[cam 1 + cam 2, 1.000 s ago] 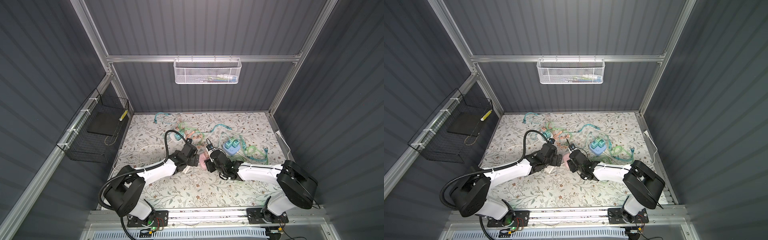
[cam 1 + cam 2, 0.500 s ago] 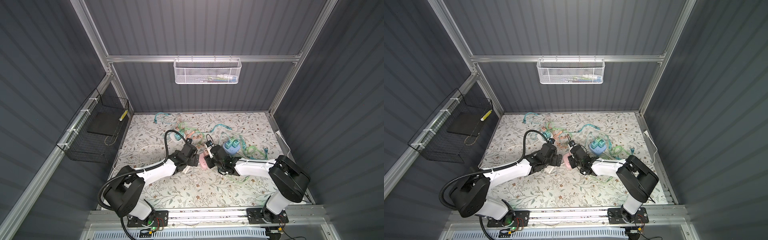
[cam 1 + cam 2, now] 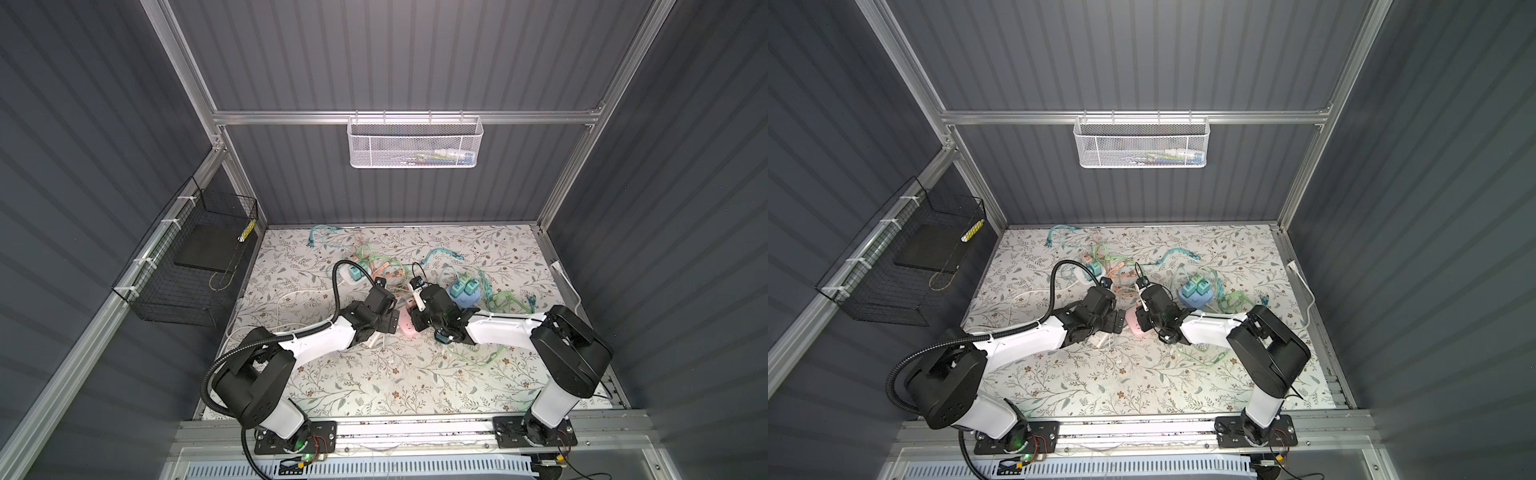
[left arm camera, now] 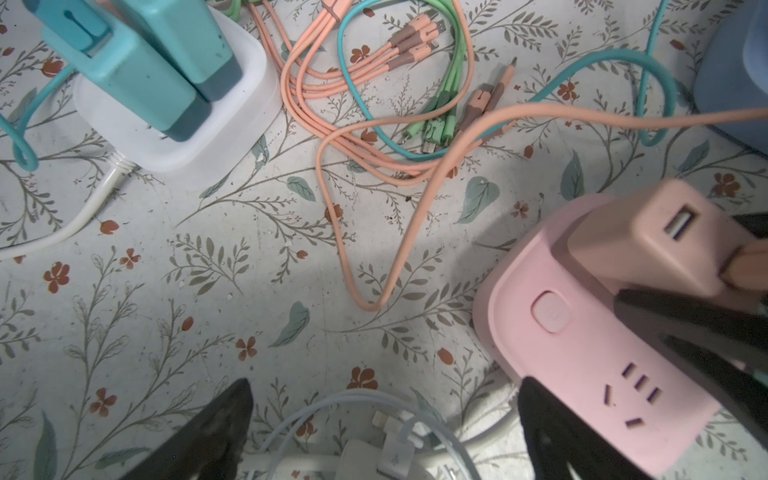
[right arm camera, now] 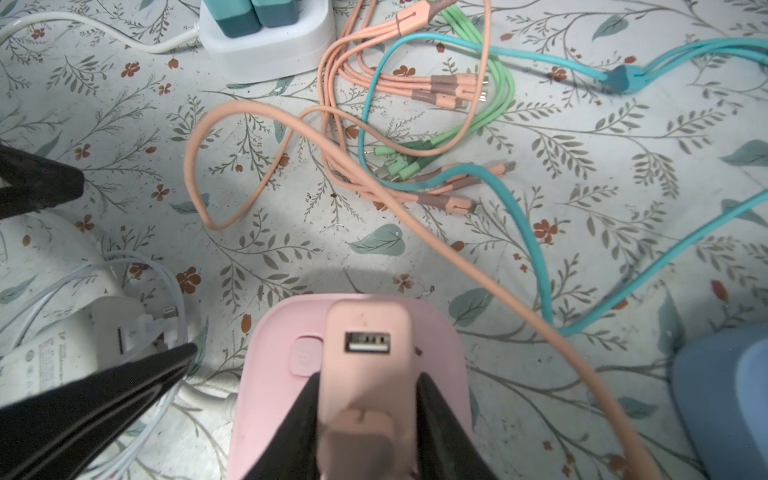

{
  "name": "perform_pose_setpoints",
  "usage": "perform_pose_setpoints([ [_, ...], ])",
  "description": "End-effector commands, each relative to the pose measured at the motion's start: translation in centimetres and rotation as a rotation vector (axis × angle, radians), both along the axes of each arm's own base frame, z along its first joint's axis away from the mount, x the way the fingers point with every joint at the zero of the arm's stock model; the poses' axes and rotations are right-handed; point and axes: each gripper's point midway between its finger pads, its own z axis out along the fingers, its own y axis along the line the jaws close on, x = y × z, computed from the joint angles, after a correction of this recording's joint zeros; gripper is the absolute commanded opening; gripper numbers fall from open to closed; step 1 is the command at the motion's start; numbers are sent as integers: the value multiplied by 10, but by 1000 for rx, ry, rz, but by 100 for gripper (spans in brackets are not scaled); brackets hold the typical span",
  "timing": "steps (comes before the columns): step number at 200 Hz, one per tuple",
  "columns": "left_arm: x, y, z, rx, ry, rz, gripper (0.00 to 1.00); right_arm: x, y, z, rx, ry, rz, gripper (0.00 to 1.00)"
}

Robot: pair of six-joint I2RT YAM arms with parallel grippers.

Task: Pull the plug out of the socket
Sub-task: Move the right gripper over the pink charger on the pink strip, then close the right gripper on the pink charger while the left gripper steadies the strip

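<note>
Now: plug point(image 5: 366, 320) upright in pink socket point(image 5: 266, 374), mid-table. Right gripper point(image 5: 367, 378) nearer, 2 fingers clamped on plug's sides; pull likely straight up along plug axis. Left gripper point(image 4: 384, 384) fingers wide apart, just beside socket, not holding it. Floral mat point(image 3: 374, 382) flat; loose cables point(image 5: 449, 89) crowd around.

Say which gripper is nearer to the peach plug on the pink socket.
Right. The right gripper has its fingers against both sides of the peach plug. The left gripper stands open beside the pink socket, apart from the plug.
</note>
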Motion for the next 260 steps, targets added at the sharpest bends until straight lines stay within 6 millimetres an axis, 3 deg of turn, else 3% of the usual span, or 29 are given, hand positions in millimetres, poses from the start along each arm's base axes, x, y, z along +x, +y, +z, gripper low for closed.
perform_pose_setpoints([
  [1, 6, -5, 3, 3, 4, -14, 100, 2, 4, -1, -1, 12, 5, 34],
  [58, 9, -15, -11, 2, 44, -27, 100, -2, -2, -8, -24, 23, -18, 21],
  [142, 8, -37, -18, -94, 108, -87, 100, -1, -12, 0, -49, -27, -79, 20],
  [260, -9, -22, -48, -73, 246, -24, 99, -1, -1, 14, -1, -48, -77, 13],
])
